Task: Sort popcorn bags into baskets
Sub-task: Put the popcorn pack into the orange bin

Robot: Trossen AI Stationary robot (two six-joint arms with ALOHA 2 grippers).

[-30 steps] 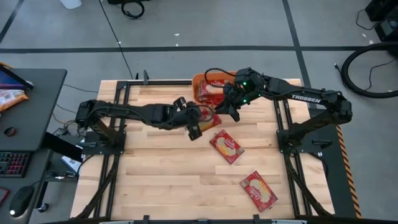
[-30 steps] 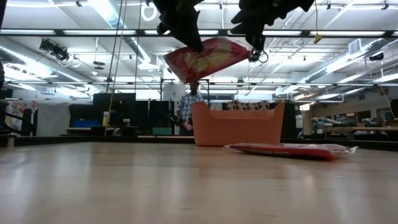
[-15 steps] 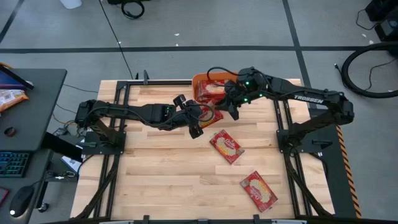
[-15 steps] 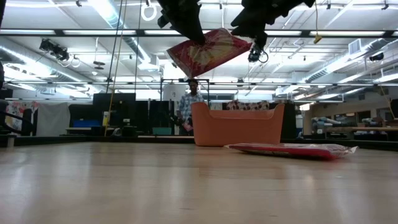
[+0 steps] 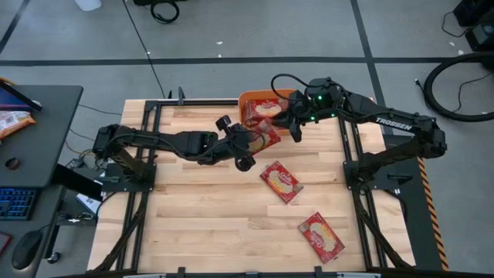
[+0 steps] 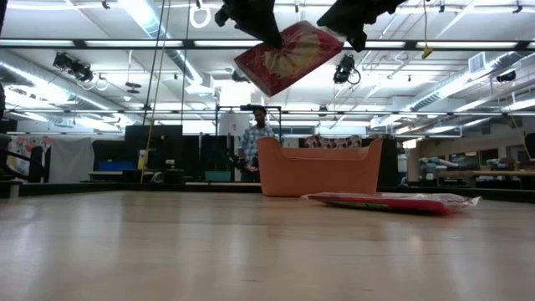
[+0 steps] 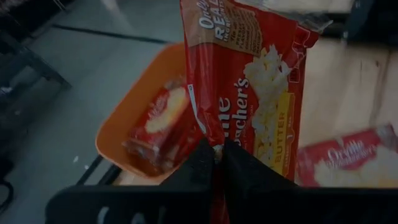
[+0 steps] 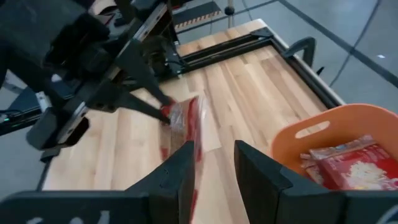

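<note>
Lifted nearer the one orange bin, left hand clamps one packet; right hand spread, holding nothing; two packets on counter.

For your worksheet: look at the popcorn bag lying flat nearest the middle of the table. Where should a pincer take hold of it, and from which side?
The popcorn bag lies flat and askew on the table, with nothing touching it. Probably best: come straight down from above and pinch one of its thin long edges or a corner, since the flat face offers nothing to close on. The right pincer, open and empty beside the basket, looks nearest.
</note>
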